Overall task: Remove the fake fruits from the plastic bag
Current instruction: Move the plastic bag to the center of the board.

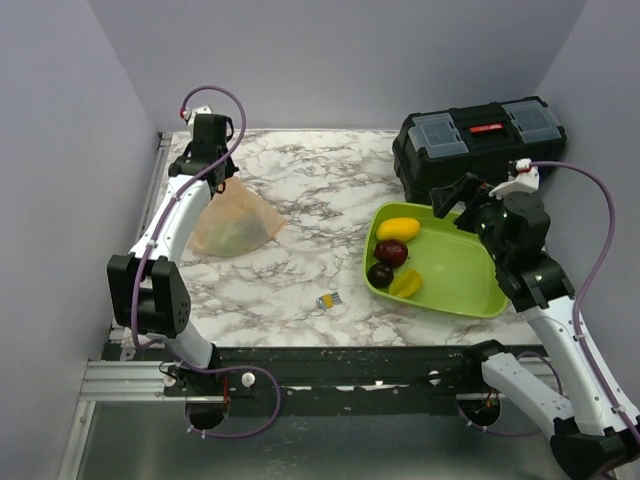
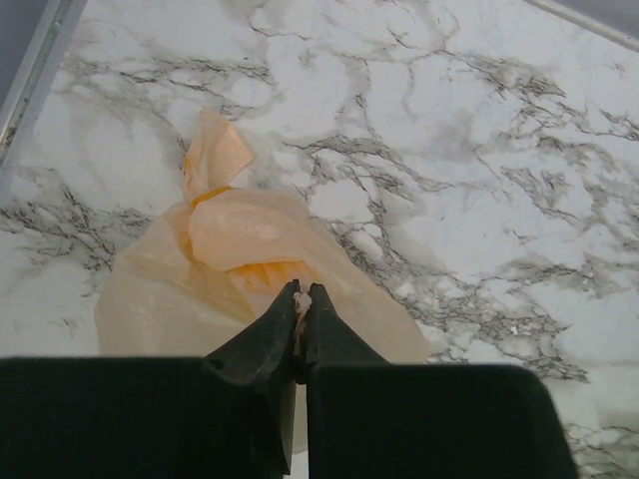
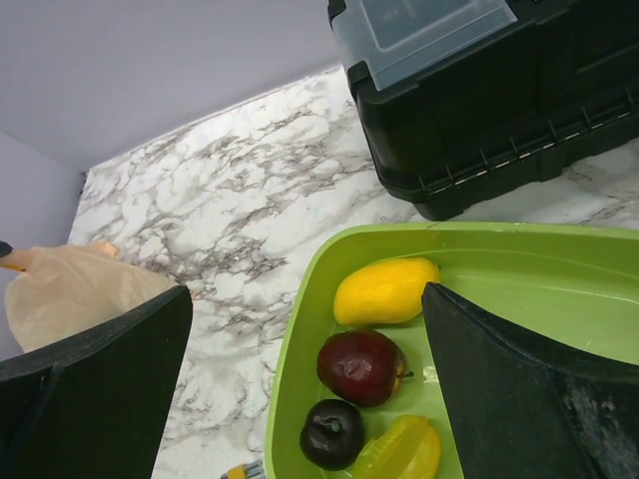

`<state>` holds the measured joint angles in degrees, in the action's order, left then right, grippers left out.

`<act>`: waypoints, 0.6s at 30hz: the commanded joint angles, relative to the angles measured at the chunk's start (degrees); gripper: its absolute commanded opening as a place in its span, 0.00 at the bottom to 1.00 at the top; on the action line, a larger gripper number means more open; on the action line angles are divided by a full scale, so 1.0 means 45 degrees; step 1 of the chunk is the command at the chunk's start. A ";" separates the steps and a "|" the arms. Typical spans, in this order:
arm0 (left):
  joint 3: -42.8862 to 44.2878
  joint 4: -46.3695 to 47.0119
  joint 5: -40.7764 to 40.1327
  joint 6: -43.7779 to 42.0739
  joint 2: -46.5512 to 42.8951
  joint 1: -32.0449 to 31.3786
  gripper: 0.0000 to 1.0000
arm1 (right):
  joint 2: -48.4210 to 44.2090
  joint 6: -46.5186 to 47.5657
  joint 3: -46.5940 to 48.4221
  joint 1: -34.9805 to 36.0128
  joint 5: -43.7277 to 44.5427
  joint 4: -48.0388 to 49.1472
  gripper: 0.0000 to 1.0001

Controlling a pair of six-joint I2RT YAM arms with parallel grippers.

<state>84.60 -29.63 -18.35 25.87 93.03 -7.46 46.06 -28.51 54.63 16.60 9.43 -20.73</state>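
Observation:
The plastic bag [image 1: 238, 224] hangs from my gripper at the left, and a faint green shape [image 1: 231, 237] shows through it. My left gripper [image 2: 301, 299] is shut on a fold of the plastic bag [image 2: 235, 244] near its knotted top. Four fake fruits lie in the lime-green tray [image 1: 455, 285]: a yellow oval one [image 3: 384, 290], a dark red apple [image 3: 361, 366], a purple-black round one [image 3: 331, 433] and a yellow ribbed one [image 3: 404, 449]. My right gripper [image 3: 306, 291] hangs open above the tray, holding nothing.
A black toolbox [image 1: 480, 140] stands behind the tray at the back right. A tiny yellow-and-grey clip [image 1: 329, 299] lies on the marble between bag and tray. Purple walls close in the table on three sides.

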 commanded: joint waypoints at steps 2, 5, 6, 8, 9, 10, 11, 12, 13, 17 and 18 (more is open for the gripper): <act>-0.0025 -0.0110 0.1903 -0.0011 -0.0957 0.0076 0.00 | 0.0479 0.0025 0.0000 0.0017 -0.0496 -0.0510 1.00; -0.0357 -0.0118 0.3369 0.0562 -0.1454 0.0020 0.00 | 0.0725 0.0092 -0.0036 0.0022 -0.0786 -0.0445 1.00; -0.0585 0.0039 0.4008 0.0742 -0.1614 0.0003 0.00 | 0.0830 0.0179 -0.0050 0.0012 -0.0907 -0.0356 1.00; -0.0836 0.0075 0.5412 0.1102 -0.1948 -0.0030 0.00 | 0.1083 0.0319 -0.0046 0.0022 -0.1225 -0.0202 1.00; -0.0967 0.0106 0.6116 0.1135 -0.2082 -0.0090 0.00 | 0.1219 0.0323 -0.0040 0.0011 -0.1379 -0.0146 1.00; -0.1055 0.0111 0.6620 0.0945 -0.2234 -0.0197 0.00 | 0.1335 0.0303 -0.0067 0.0022 -0.1570 -0.0084 1.00; -0.1127 0.0002 0.6880 0.0779 -0.2334 -0.0343 0.00 | 0.1463 0.0292 -0.0106 0.0022 -0.1785 0.0014 1.00; -0.1198 -0.0088 0.6990 0.0520 -0.2473 -0.0557 0.00 | 0.1597 0.0283 -0.0127 0.0022 -0.2003 0.0110 1.00; -0.1367 -0.0089 0.7158 0.0292 -0.2606 -0.0762 0.00 | 0.1769 0.0286 -0.0129 0.0022 -0.2331 0.0198 1.00; -0.2154 0.0303 0.7570 -0.0634 -0.3344 -0.1822 0.00 | 0.2436 0.0370 -0.0109 0.0022 -0.3359 0.0421 1.00; -0.2341 0.0443 0.7600 -0.0924 -0.3557 -0.2069 0.00 | 0.2594 0.0379 -0.0104 0.0022 -0.3612 0.0444 1.00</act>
<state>77.38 -29.34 9.37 27.00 81.38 -12.05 55.51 -27.88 54.61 16.60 -0.12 -20.32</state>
